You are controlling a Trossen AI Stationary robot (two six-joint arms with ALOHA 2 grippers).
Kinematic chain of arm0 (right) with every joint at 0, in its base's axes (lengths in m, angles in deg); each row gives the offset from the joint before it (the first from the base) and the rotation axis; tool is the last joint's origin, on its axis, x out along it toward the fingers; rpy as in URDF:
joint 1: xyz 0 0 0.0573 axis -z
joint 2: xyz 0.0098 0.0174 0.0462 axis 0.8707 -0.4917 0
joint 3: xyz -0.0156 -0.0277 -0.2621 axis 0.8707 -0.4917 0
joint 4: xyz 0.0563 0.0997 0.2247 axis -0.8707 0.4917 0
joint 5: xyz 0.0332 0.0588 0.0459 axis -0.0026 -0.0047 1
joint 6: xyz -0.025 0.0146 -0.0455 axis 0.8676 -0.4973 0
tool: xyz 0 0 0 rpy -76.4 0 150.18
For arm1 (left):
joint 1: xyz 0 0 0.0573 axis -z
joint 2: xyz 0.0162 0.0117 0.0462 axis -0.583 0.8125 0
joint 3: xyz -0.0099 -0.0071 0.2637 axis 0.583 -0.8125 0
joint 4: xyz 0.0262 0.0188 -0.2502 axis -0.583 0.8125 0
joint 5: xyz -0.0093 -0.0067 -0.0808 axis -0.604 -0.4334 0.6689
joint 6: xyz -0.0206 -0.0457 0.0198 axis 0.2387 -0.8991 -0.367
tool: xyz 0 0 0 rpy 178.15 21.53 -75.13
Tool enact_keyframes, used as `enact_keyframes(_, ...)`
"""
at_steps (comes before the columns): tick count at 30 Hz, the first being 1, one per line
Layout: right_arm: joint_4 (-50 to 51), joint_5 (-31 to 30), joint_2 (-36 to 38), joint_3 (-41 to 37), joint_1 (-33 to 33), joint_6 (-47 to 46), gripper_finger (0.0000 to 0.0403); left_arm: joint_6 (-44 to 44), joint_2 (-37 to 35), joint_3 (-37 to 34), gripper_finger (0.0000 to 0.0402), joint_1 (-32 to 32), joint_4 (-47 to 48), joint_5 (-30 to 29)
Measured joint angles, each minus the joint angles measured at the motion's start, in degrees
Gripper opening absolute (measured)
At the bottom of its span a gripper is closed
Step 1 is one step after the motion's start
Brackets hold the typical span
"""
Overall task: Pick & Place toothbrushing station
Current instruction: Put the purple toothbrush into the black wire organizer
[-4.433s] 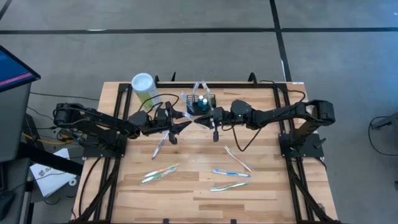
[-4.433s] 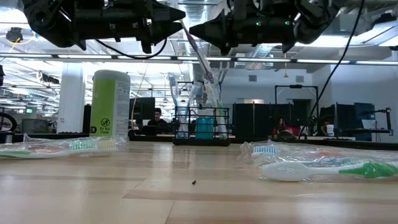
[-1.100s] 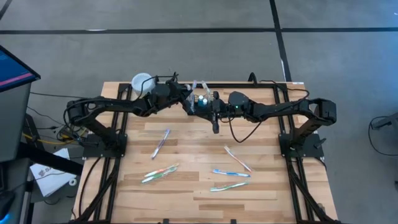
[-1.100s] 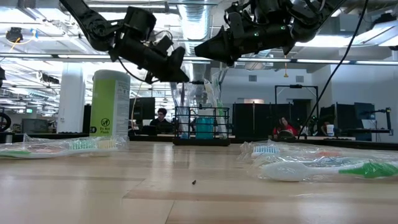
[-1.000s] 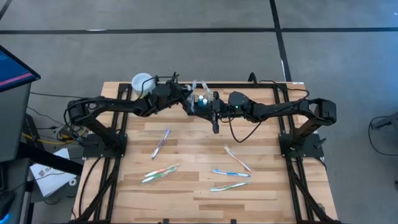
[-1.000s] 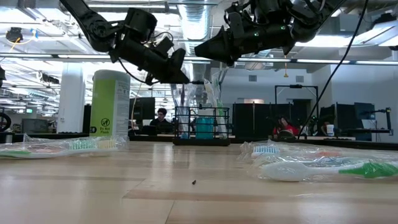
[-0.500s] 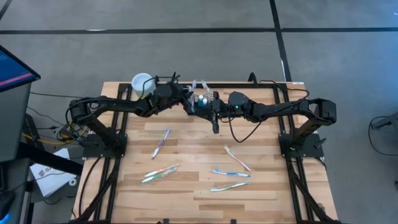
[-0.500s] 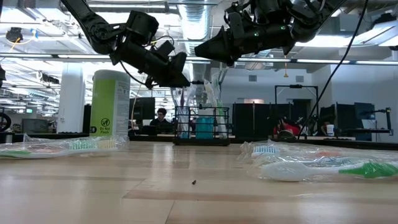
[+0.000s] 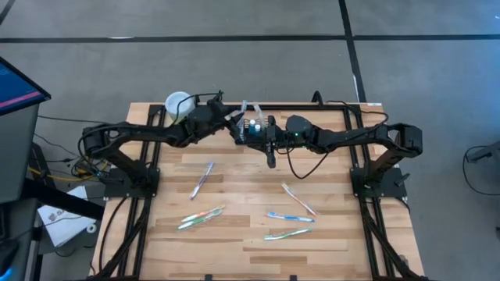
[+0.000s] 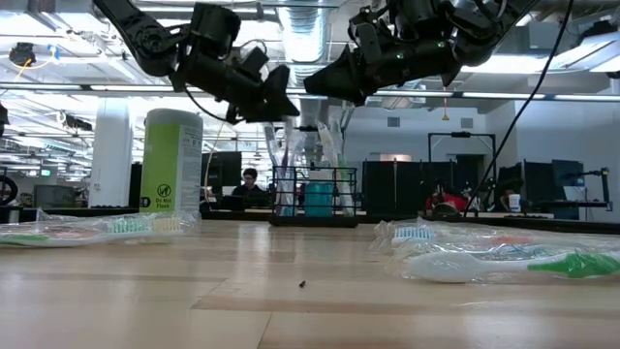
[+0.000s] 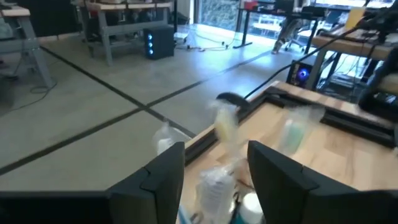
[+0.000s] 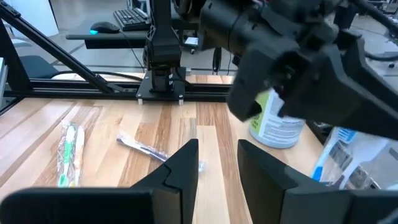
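Grey floor surrounds a wooden table [image 9: 234, 242] that fills the lower middle of the high view. At the table's far edge, in the upper centre of that picture, the toothbrushing station [image 9: 251, 127] is seen as a small black wire basket holding wrapped toothbrushes upright. In the low view the basket stands at mid-frame on the far side of the tabletop.

The left gripper [image 9: 231, 125] is held just left of the basket and above it, with its fingers [image 11: 163, 180] spread apart and nothing between them. The right gripper [image 9: 269, 160] is seen just right of the basket, pointing toward the left of the frame; its fingers [image 12: 180, 168] stand partly apart with nothing pinched.

A pale-green cylinder with a white lid [image 9: 179, 105] stands at the upper left of the table. Loose wrapped toothbrushes [image 9: 291, 217] lie scattered across the lower half of the boards.
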Motion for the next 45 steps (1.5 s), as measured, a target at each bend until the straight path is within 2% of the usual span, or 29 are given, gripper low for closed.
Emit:
enact_keyframes(10, 0.2, 0.0, 0.0, 0.0, 0.0, 0.0, 0.0103, 0.0, -4.7, 0.0, 0.0172, 1.9, 0.3, 0.1)
enact_keyframes(18, 1.6, 0.0, 0.0, 0.0, 0.0, 0.0, 0.0103, 0.0, -8.4, 0.0, 0.0172, 6.8, 12.3, 0.0)
enact_keyframes(26, 3.1, 0.1, 0.0, 0.0, -0.1, -0.4, 0.0103, -0.8, -8.5, -0.1, 0.0172, 14.2, 27.2, 0.1)
enact_keyframes(39, 9.8, 1.1, 0.0, 0.0, -4.1, -0.5, 0.0103, -8.1, -8.5, -4.1, 0.0172, 19.3, 30.0, -0.7)
enact_keyframes(45, 13.3, 1.1, 0.0, 0.0, -5.6, -0.5, 0.0103, -12.8, -8.5, -4.3, 0.0172, 21.9, 36.2, -0.8)
